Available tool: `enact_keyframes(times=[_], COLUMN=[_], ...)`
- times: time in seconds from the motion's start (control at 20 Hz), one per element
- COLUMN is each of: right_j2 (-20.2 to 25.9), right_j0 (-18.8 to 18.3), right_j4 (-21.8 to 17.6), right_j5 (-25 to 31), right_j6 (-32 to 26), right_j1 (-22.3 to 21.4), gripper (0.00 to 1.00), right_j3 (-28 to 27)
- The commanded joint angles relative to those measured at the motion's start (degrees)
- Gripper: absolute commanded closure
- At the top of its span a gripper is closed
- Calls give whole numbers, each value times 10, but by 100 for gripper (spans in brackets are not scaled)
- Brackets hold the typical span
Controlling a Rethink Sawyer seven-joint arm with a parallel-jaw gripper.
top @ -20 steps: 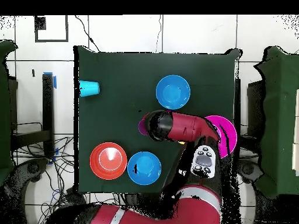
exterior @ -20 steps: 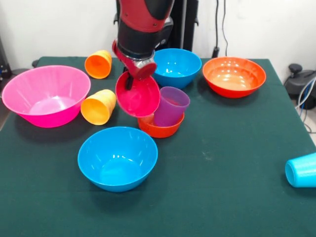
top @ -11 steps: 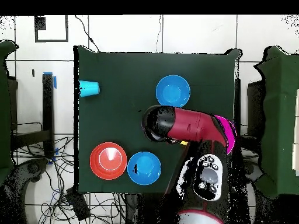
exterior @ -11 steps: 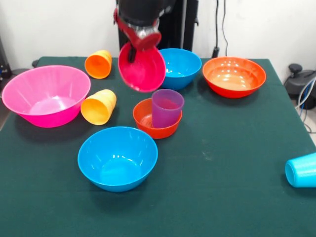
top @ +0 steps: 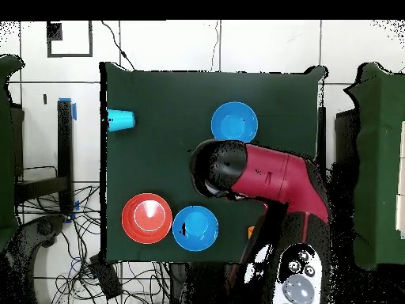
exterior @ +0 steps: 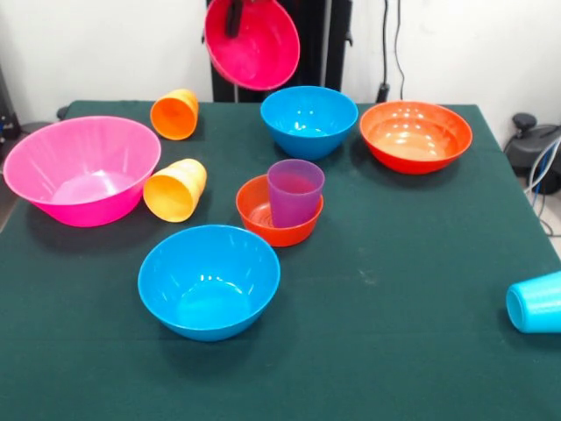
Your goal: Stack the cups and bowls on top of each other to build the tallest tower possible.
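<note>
**Listener:** What are you holding, and how do your jaws stand?

**Arm:** My gripper (exterior: 235, 13) is pinching the rim of the small magenta bowl (exterior: 254, 42), a glossy round plastic bowl. It hangs high above the middle of the table (exterior: 394, 289), tilted so its smooth hollow faces the camera.

**Listener:** Where is the tower?

**Arm:** Near the middle of the dark green cloth-like tabletop. The translucent purple cup (exterior: 295, 192), a tapered tumbler, stands upright inside the small orange bowl (exterior: 263, 215), towards its right side.

**Listener:** And the other pieces?

**Arm:** At the left sits the large pink bowl (exterior: 81, 168), deep and shiny. Just beside it, on its right, the yellow-orange cup (exterior: 175, 189) lies on its side. Farther back, the orange cup (exterior: 174, 114) also lies tipped over. One medium blue bowl (exterior: 209, 281) rests at the near side, in front of the tower; the other blue bowl (exterior: 308, 120) sits at the far side. To its right is the wide orange-red bowl (exterior: 415, 135), shallow and glossy. The light blue cup (exterior: 535, 303) lies on its side at the near right edge, well apart from everything else.
</note>
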Motion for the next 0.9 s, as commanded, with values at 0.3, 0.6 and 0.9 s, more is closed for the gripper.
enact_keyframes(times=[0.3, 0.6, 0.9], right_j2=[48, 47, 41], right_j0=[7, 16, 30], right_j4=[20, 30, 40], right_j5=[1, -39, -71], right_j6=[13, 41, 71], right_j1=[-5, 10, 24], gripper=[100, 100, 100], right_j3=[39, 51, 57])
